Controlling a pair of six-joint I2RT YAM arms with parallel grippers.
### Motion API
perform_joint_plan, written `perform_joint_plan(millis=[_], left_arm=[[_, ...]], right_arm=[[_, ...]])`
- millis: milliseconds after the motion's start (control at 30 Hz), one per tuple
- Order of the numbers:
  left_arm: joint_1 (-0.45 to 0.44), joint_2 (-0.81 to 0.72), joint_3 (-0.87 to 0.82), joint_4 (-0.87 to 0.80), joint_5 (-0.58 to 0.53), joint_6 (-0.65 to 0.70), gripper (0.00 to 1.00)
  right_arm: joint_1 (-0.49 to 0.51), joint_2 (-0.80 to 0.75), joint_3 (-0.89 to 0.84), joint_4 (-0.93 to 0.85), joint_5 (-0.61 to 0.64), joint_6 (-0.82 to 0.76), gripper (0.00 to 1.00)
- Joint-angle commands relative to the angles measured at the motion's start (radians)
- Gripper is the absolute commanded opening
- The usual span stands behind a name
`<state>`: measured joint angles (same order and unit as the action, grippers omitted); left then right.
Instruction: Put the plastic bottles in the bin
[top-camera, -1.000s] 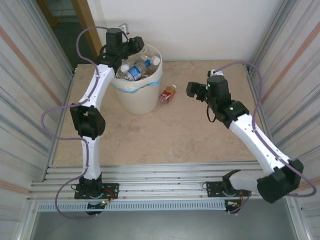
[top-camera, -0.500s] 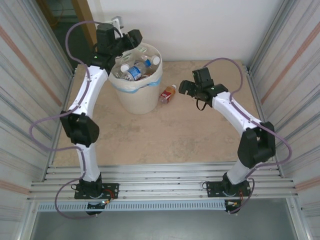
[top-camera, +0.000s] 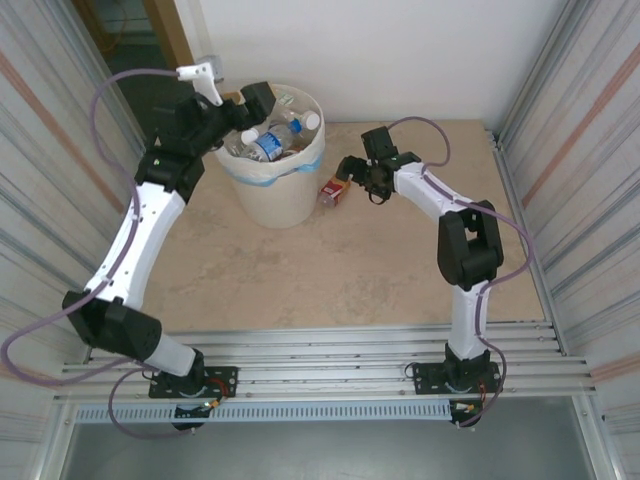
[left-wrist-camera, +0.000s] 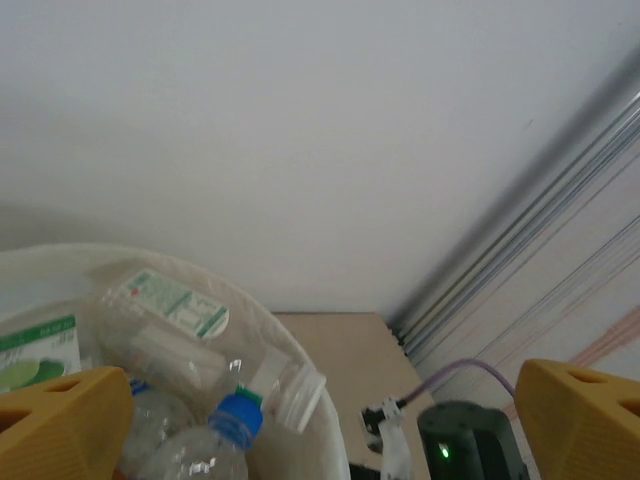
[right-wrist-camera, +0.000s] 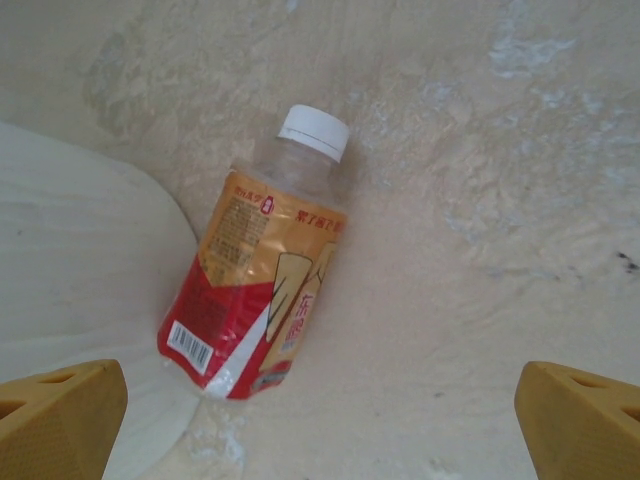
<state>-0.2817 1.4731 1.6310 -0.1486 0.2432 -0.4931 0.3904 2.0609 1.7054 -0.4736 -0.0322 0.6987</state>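
1. Left pincer (top-camera: 232, 90): positioned over the far-left rim of the bin (top-camera: 278, 198). In the left wrist view the left pincer (left-wrist-camera: 320, 425) has both yellow fingertips (left-wrist-camera: 62, 420) at opposite edges of the frame, wide apart, with nothing between them.
2. Right pincer (top-camera: 352, 172): positioned low over the surface (top-camera: 330, 270), just right of the bin. In the right wrist view the right pincer (right-wrist-camera: 320, 420) stands fully apart and grips nothing.
3. Bin: a round cream-white container with a blue band below its rim, standing at the far side of the surface near the white wall. It holds a pile of plastic bottles (top-camera: 270, 140).
4. Bin contents, left wrist view: inside the rim (left-wrist-camera: 268, 318) lie a clear bottle with a green-and-white label (left-wrist-camera: 170, 308) and a blue-capped bottle (left-wrist-camera: 235, 420).
5. Loose bottle (top-camera: 337, 187): lies on its side on the surface, just beside the bin's right wall.
6. Loose bottle, right wrist view: the bottle (right-wrist-camera: 265, 300) has a white cap and a red-and-orange label. Its base points toward the bin wall (right-wrist-camera: 80, 250) and its cap points away. It lies ahead of the open fingertips, touched by neither.
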Motion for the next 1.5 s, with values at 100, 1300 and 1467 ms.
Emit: perform_joint_plan(millis=[100, 1300, 1467], left_arm=[[-0.043, -0.193, -0.193, 0.043, -0.054, 0.03, 0.99], [-0.096, -0.525, -0.594, 0.043, -0.2, -0.038, 0.99], [-0.096, -0.522, -0.602, 0.043, -0.201, -0.05, 0.99]], right_arm=[[0.017, 0.099, 0.1, -0.032, -0.041, 0.027, 0.98], [0.023, 0.322, 0.288, -0.174, -0.07, -0.001, 0.71], [0.008, 0.286, 0.229, -0.163, -0.075, -0.023, 0.58]])
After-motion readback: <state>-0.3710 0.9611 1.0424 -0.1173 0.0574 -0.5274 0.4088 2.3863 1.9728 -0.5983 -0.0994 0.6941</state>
